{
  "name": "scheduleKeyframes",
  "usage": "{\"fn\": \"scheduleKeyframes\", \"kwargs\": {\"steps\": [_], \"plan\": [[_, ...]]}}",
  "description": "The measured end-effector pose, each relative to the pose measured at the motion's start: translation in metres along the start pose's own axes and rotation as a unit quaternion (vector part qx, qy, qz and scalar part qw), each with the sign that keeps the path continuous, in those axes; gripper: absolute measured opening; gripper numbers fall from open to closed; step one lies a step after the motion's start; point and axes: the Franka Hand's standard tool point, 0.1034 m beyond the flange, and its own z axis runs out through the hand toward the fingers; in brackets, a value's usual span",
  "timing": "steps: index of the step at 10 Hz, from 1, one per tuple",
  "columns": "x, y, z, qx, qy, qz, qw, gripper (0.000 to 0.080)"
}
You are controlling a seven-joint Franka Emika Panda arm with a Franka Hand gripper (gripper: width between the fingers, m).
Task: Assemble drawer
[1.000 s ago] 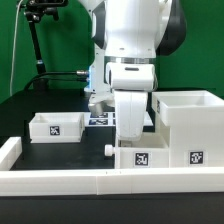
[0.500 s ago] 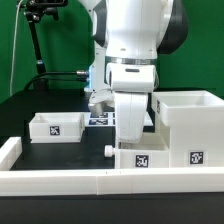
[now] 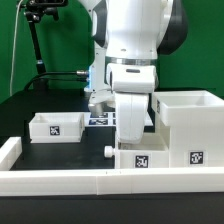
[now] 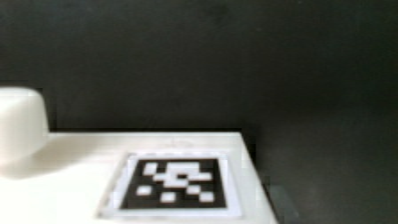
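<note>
The tall white casing [image 3: 186,112] stands at the exterior view's right, with a tag low on its front. A small tray [image 3: 141,156] with a knob [image 3: 108,151] and a tag sits against the casing's left side; I cannot tell how far in it is. The other tray [image 3: 55,127] stands apart at the left. My gripper hand [image 3: 131,122] reaches down at the left wall of the knobbed tray, which hides the fingers. The wrist view shows a white surface with a tag [image 4: 175,184] and the knob [image 4: 18,128] close up, but no fingers.
Low white rim walls [image 3: 60,180] run along the front and the left corner. The marker board [image 3: 99,118] lies on the black table behind my arm. A black stand [image 3: 38,50] rises at the back left.
</note>
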Motion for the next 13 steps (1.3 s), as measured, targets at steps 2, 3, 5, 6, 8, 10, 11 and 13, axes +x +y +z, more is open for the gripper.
{"fn": "scheduleKeyframes", "kwargs": {"steps": [2,3,5,6,8,10,11,13], "plan": [[-0.0014,0.0019,0.0008,0.011,-0.004,-0.002,1.000,0.0044],[-0.0015,0.0025,0.0017,0.013,-0.004,-0.002,1.000,0.0044],[-0.0031,0.0027,0.0018,0.012,-0.004,0.001,1.000,0.0044],[-0.0047,0.0025,0.0020,0.013,-0.004,-0.006,1.000,0.0044],[-0.0093,0.0021,0.0029,0.020,-0.005,-0.040,0.999,0.0044],[-0.0074,0.0022,0.0027,0.019,-0.008,-0.051,0.998,0.0044],[-0.0074,0.0022,0.0027,0.019,-0.008,-0.050,0.999,0.0044],[-0.0082,0.0021,0.0028,0.019,-0.008,-0.049,0.999,0.0044]]}}
